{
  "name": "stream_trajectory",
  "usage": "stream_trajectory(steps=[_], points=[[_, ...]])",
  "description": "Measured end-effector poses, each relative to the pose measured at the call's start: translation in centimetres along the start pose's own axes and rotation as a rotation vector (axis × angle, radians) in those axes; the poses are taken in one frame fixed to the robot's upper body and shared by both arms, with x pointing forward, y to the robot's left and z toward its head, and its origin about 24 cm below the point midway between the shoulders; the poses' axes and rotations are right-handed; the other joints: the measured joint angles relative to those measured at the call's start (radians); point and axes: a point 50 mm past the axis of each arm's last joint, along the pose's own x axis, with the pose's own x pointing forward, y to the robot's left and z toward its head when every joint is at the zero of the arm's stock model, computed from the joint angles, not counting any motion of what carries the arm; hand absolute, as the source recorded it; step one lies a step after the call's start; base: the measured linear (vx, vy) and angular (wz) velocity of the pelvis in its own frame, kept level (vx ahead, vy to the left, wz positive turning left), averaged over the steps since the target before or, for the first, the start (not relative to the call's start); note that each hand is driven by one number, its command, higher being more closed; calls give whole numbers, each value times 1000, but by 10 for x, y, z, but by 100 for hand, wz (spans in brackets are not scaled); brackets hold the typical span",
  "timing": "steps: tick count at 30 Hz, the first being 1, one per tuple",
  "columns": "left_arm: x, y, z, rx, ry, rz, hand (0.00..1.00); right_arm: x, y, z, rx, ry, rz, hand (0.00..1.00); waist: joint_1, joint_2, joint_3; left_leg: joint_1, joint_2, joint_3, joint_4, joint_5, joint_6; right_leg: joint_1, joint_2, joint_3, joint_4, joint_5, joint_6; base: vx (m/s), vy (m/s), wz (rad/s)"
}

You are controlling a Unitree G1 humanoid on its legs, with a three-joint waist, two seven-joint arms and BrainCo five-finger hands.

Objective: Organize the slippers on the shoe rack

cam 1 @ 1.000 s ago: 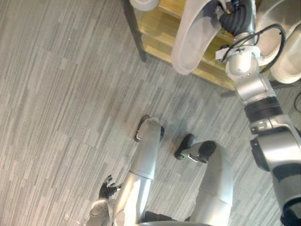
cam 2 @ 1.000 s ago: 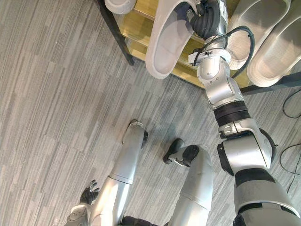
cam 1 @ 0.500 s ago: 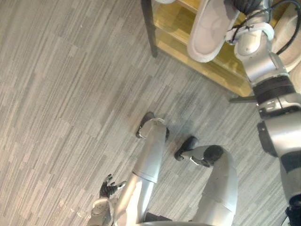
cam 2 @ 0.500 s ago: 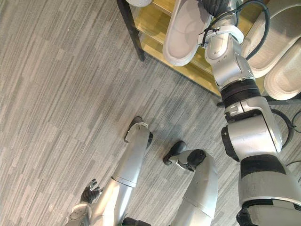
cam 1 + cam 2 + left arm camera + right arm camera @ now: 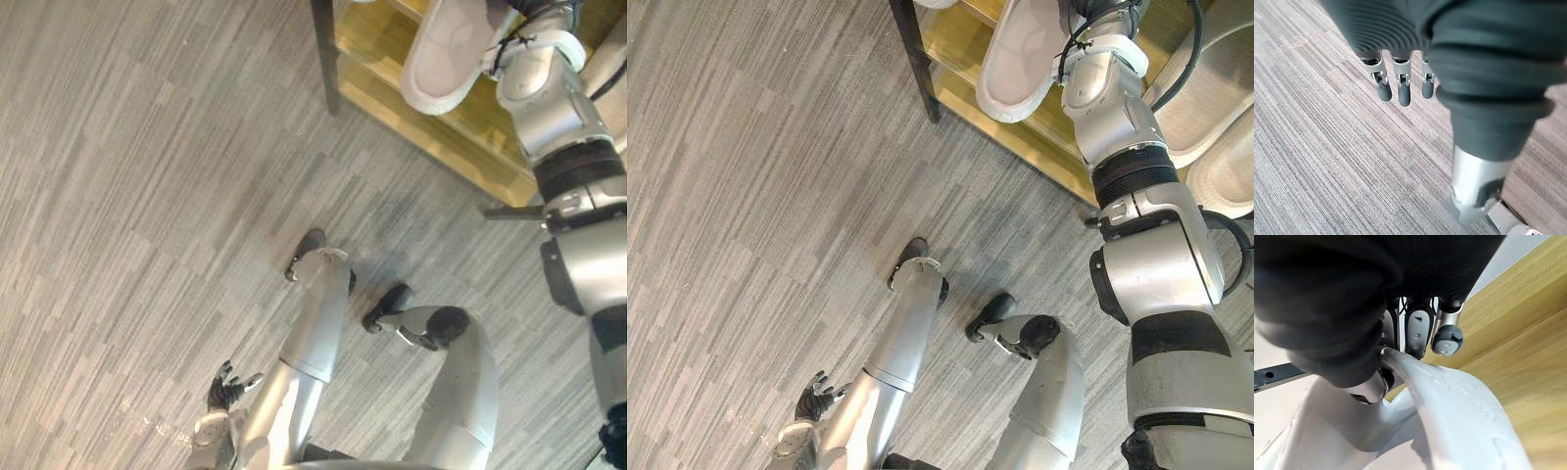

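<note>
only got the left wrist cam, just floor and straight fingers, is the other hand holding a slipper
Observer: Yes, the right hand has its fingers curled on the rim of a white slipper.
Operator: is it on the rack yet
Observer: It is over the shoe rack and its wooden shelves. I cannot tell whether it touches them.
Operator: any more slippers up there
Observer: Two other slippers lie on the rack beside the right arm.

pale grey slipper [image 5: 1024, 59], yellow wooden shoe rack [image 5: 953, 41] with black post [image 5: 918, 59], grey streaked floor [image 5: 754, 196].
</note>
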Motion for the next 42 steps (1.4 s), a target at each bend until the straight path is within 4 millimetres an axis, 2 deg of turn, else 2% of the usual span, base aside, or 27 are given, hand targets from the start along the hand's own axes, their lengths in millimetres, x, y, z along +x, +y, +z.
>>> stream_trajectory(steps=[1, 2, 4, 6, 10, 17, 23, 28, 37, 42], points=[[2, -2, 1, -4, 2, -2, 0, 1, 1, 2, -7, -4, -3, 100, 1, 0, 0, 1, 0, -2, -3, 1, 0, 3, 0, -4, -4, 0, -1, 0, 0, 0], [5, -5, 6, -11, 2, -6, 0, 2, 3, 7, -20, -10, -1, 0, 1, 0, 0, 4, 1, -5, -9, 1, 0, 8, 0, -12, -12, 2, -4, 0, 0, 0], [10, -11, 15, -59, -18, -11, 0, 7, 4, 23, 7, -29, -21, 0, 1, -2, -1, 5, 2, -13, -19, 9, -3, 13, 0, -21, -21, 7, -12, 29, 38, 5], [9, -11, 13, -95, -7, 7, 0, 12, -2, 29, 21, -37, -44, 0, 4, -2, -1, 3, -1, -20, -21, 14, -14, 13, 0, -26, -23, 7, -12, 35, 52, 9], [9, -8, 9, -133, 12, 31, 0, 19, -14, 26, 66, 7, -95, 0, 7, -3, -1, 3, -8, -20, -27, 17, -14, 15, -6, -27, -27, 6, -11, 23, 67, 5], [8, -8, 8, -164, 17, 19, 0, 21, -21, 22, 86, 37, -111, 0, 7, -5, 0, 7, -12, -20, -54, 27, -16, 15, -16, -31, -34, 7, -12, 21, 58, 6], [8, -8, 7, -183, 19, 8, 0, 29, -35, 20, 96, 41, -114, 0, 4, -9, 3, 9, -12, -18, -62, 29, -16, 15, -18, -30, -37, 7, -12, 31, 71, 1], [7, -2, 4, -209, 26, 34, 0, 28, -30, 17, 88, 56, -71, 0, -8, -26, 13, 15, -8, -13, -66, 30, -17, 15, -16, -25, -39, 7, -11, 34, 63, -2], [6, 1, 2, -244, 33, 42, 0, 26, -26, 13, 84, 77, -49, 0, -27, -33, 16, 20, -3, -5, -64, 30, -17, 14, -13, -15, -39, 7, -11, 32, 67, -2], [7, 5, 2, -236, 44, 47, 0, 17, -24, 19, 254, 67, -111, 0, -47, -48, 30, 42, 10, 11, -59, 27, -13, 31, -3, -2, -42, 9, -7, 31, 56, -8]])
